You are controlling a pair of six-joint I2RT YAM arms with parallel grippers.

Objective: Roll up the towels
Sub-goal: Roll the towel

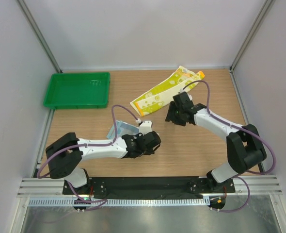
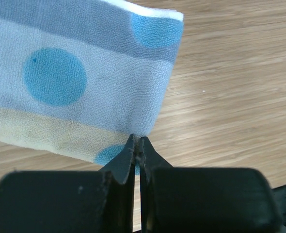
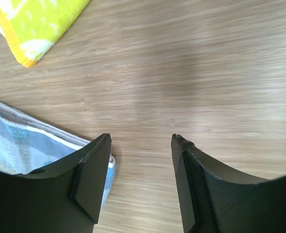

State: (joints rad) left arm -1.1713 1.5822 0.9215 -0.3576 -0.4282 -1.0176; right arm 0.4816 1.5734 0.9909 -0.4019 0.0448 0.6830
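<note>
Left fingers: clenched on the lower edge of the blue-dotted towel, over the bench.
Right fingers: released, parted above the bench; blue-dotted towel at left, yellow-green towel corner beyond.
Overhead: yellow-green towel flat at far centre, blue-dotted towel near centre, green tray far left.

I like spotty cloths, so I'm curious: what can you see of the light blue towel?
The light blue towel is a small, soft terry cloth with grey-blue and pale bands, one yellowish band, round blue dots and a white edge. It looks folded over and lies on the wooden table, left of centre, partly hidden by the left arm. The left gripper is shut on one corner, apparently pinching it.
</note>
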